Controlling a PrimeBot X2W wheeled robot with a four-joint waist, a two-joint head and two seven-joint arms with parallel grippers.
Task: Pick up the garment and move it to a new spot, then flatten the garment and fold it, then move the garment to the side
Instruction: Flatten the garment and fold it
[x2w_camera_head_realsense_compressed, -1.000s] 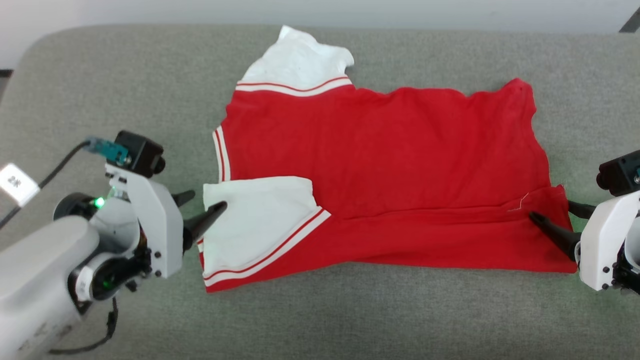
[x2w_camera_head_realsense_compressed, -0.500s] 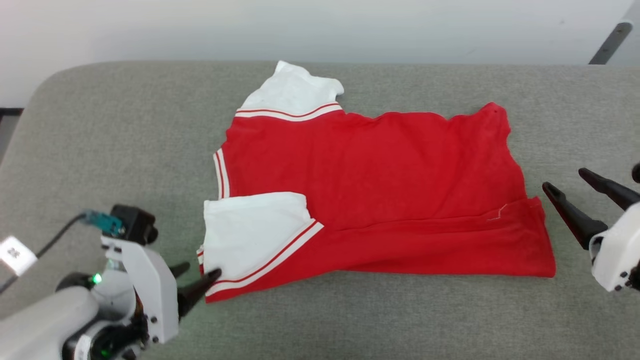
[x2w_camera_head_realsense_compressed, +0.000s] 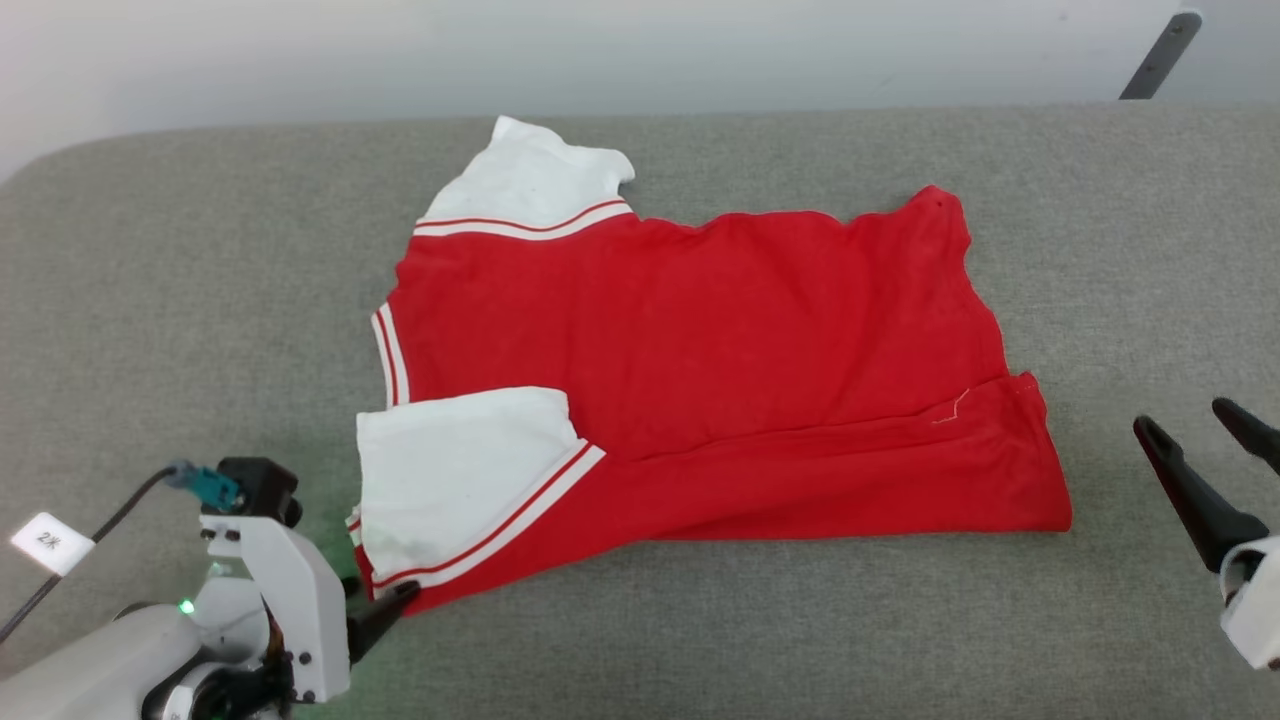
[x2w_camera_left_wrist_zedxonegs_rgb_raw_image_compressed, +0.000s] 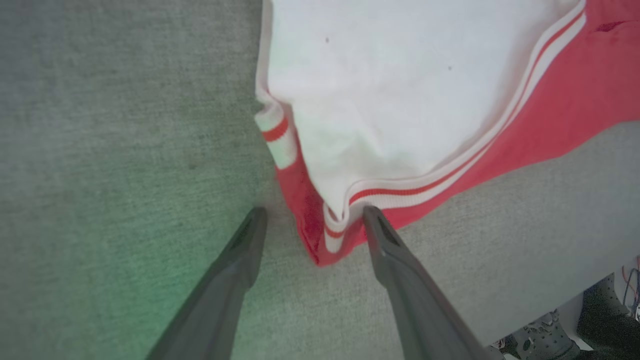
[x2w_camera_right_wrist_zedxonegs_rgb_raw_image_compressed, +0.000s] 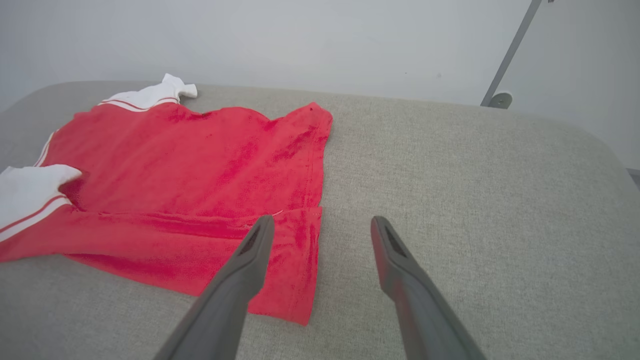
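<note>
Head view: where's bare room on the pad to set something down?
Bare patches: left of the shirt out to the edge of the grey pad, and right of its hem, around the right gripper. A strip runs along the front. Crowded: the shirt's near-left corner, at the left gripper.

Bare grey cushion (x2w_camera_head_realsense_compressed: 200, 300) all round the garment (x2w_camera_head_realsense_compressed: 700, 340) — open passage except at the near-left corner, where the left gripper is
</note>
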